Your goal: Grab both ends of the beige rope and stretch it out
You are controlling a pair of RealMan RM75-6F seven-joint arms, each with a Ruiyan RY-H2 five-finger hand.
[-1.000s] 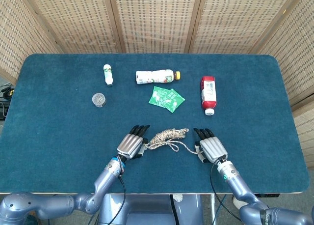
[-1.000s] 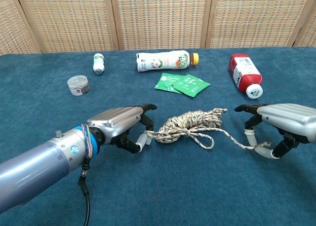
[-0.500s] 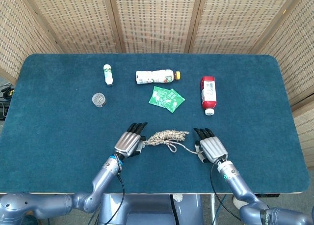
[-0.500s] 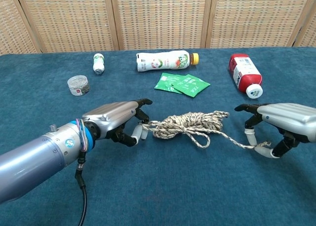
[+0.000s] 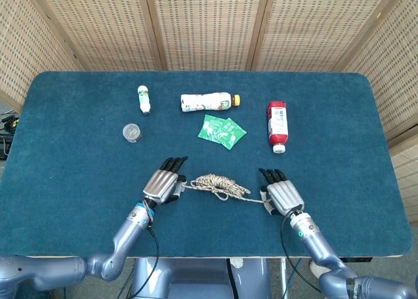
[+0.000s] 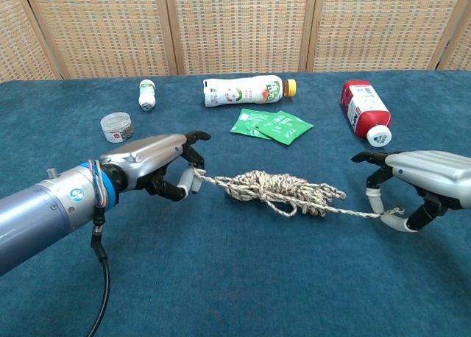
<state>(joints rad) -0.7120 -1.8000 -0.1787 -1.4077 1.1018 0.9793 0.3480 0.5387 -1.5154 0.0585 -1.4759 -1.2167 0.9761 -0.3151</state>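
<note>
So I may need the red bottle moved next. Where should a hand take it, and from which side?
Grip the red bottle around its labelled middle, coming from above with fingers across its width. It lies flat, white cap toward the robot, with open cloth on both sides.

Your left robot hand (image 6: pixel 158 162) and right robot hand (image 6: pixel 423 181) have brushed silver-grey backs with black fingers and white thumb pads. Each forearm is a smooth blue-grey metallic tube, the left one ending in a bright blue wrist ring. A black cable loops under your left wrist, which also carries thin coloured wires.
</note>
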